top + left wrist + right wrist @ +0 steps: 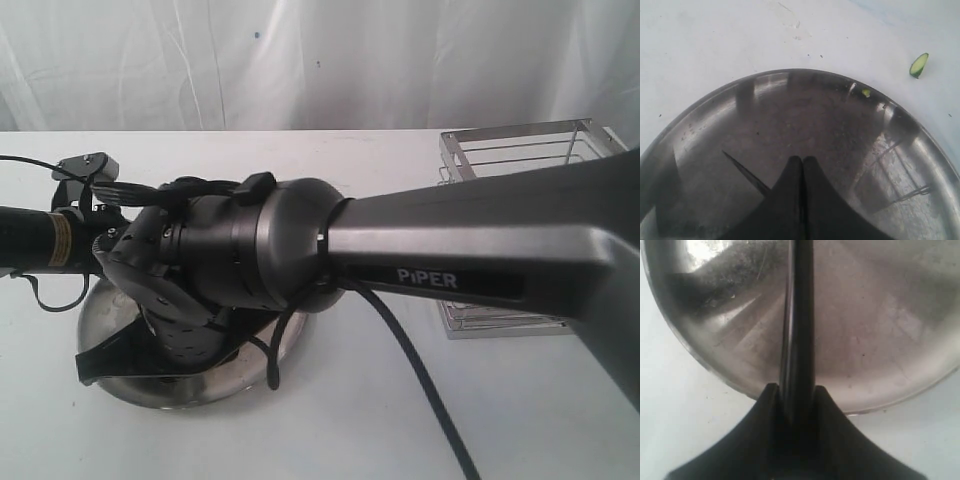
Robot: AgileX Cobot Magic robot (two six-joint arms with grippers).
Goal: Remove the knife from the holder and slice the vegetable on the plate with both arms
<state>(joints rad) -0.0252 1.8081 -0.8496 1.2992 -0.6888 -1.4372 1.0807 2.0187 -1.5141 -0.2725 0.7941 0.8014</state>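
Knife's (797,315) out of the rack (530,128) at upper right, clamped in the right gripper (796,391) over the plate (105,315) at lower left, the left gripper (802,161) is pinched shut on nothing visible, and a cut chili piece (919,65) lies on the table near the plate, so slicing looks underway.

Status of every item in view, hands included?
knife: out of the holder, blade over the plate.
right hand: shut on the knife.
left hand: shut, nothing seen in it, over the plate.
plate: flat on the table.
holder: upright, partly hidden by an arm.
vegetable piece: cut, on the table off the plate.
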